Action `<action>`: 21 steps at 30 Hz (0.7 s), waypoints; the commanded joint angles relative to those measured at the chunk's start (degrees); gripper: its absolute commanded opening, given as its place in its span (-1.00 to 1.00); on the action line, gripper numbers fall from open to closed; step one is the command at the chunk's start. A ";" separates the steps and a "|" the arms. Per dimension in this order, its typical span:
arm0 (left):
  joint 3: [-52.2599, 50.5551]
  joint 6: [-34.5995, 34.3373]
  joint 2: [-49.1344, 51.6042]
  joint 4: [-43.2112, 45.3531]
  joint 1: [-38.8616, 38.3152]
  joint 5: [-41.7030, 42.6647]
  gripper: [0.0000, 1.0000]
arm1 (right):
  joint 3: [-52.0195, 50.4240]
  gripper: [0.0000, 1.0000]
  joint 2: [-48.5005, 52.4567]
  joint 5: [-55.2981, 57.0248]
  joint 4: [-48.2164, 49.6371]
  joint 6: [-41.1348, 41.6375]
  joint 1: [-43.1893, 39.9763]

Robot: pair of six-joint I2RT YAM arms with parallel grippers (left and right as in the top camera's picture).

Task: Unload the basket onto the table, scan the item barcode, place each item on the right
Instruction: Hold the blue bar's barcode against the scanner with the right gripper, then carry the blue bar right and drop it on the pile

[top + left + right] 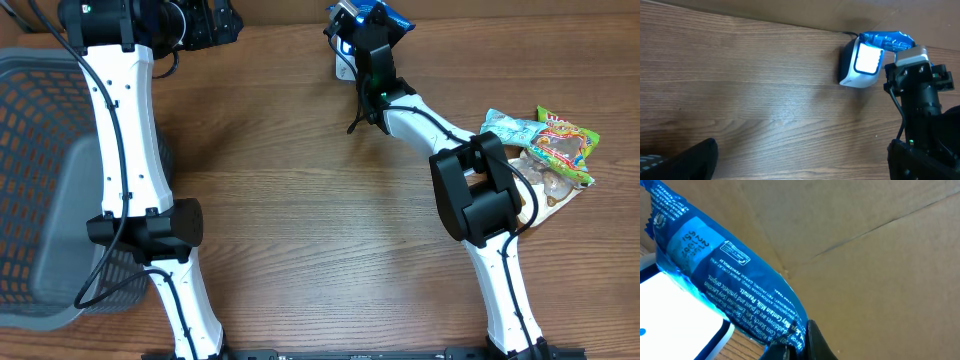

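A blue printed packet hangs tilted over the lit white scanner.

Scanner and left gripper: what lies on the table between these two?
Only bare wooden table, seen in the overhead and left wrist views, lies between the scanner and the left gripper. The right gripper holds the blue packet at the scanner.

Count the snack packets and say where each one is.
4. A blue packet in the right gripper at the scanner; a teal packet, a green packet and a brown packet piled on the right. More may be hidden there.
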 commanded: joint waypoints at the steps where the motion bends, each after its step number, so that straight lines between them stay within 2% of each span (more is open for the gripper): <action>1: 0.81 -0.35 -0.87 0.20 -0.07 0.42 0.99 | 0.83 -0.92 0.15 -0.07 -0.11 0.59 -0.31; 7: 0.81 -0.35 -0.87 0.22 -0.07 0.39 1.00 | 0.81 -0.93 -2.54 2.78 -2.36 4.63 1.51; 11: 0.81 -0.35 -0.87 0.20 -0.07 0.39 1.00 | 0.83 -0.92 -7.98 2.93 -9.18 7.48 3.06; 14: 0.81 -0.35 -0.87 0.22 -0.07 0.42 1.00 | 0.83 -0.92 -13.42 2.93 -18.01 13.00 4.13; 18: 0.81 -0.35 -0.87 0.22 -0.09 0.42 0.99 | 0.83 -0.92 -22.93 2.86 -34.45 31.43 4.20; 19: 0.81 -0.35 -0.87 0.20 -0.09 0.42 1.00 | 0.83 -0.92 -26.01 2.58 -40.04 38.93 3.30; 21: 0.81 -0.33 -0.87 0.20 -0.07 0.39 0.99 | 0.83 -0.92 -29.68 0.59 -48.15 46.97 1.29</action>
